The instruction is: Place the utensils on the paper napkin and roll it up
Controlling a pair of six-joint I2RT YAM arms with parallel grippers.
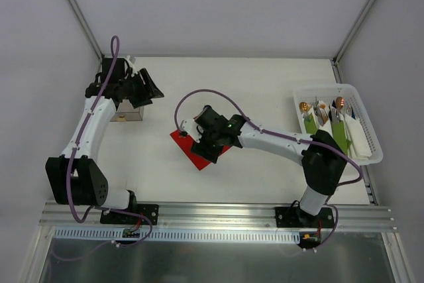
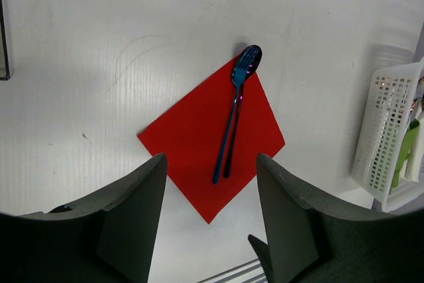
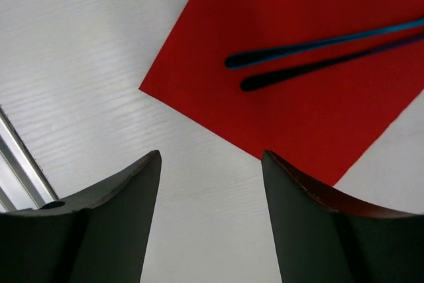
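Observation:
The red paper napkin lies flat on the white table like a diamond; it also shows in the top view and the right wrist view. Two slim iridescent blue utensils lie side by side on it, heads overlapping at its far corner. Their handle ends show in the right wrist view. My right gripper is open and empty, low over the napkin's edge, hiding the utensils in the top view. My left gripper is open and empty, raised at the table's back left.
A white slotted basket at the right holds green napkin bundles, white napkins and copper-headed utensils; it also shows in the left wrist view. A small metal box stands under the left gripper. An aluminium rail runs along the near edge.

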